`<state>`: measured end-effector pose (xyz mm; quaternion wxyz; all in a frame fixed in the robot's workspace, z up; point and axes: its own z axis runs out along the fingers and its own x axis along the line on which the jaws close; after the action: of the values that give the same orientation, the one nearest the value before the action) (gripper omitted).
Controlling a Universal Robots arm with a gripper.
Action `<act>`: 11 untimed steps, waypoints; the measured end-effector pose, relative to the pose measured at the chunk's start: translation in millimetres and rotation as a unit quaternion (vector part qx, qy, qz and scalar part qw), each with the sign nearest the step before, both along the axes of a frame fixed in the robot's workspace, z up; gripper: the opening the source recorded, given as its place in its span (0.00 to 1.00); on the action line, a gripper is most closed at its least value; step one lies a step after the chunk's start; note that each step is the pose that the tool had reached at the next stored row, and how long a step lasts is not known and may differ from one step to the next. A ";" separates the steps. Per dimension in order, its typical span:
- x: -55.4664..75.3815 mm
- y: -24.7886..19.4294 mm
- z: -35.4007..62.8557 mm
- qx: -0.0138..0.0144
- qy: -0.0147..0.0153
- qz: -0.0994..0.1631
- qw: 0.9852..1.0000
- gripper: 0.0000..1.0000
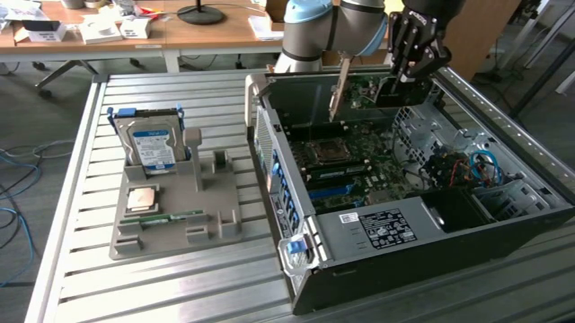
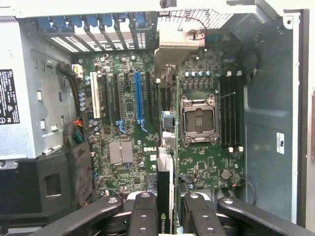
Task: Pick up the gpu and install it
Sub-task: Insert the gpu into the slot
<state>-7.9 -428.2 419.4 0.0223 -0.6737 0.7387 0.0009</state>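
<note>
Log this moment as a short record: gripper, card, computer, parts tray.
gripper: gripper shut on the gpu, card held on edge
card position: over the motherboard, apparently not seated in a slot
computer: case open, side panel off
parts tray: hard drive standing upright in the grey holder, to the exterior view's left of the case

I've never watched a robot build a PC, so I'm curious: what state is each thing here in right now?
gripper: shut on the gpu.
gpu: held on edge over the motherboard.
computer case: lying on its side, open on top.
blue expansion slot: empty.
hard drive: standing upright in the grey holder.
memory stick: standing on its long edge in the holder.
</note>
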 end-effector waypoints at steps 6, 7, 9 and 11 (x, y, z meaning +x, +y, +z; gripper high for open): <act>-2.5 1.7 -0.5 0.000 0.000 0.000 1.000 0.26; -2.9 2.0 -0.5 0.000 0.000 0.000 1.000 0.26; -3.2 2.2 -0.5 0.000 0.000 0.000 1.000 0.26; -3.3 2.2 -0.6 0.000 0.000 0.000 1.000 0.26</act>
<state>-11.2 -426.0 418.9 0.0223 -0.6738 0.7386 0.0009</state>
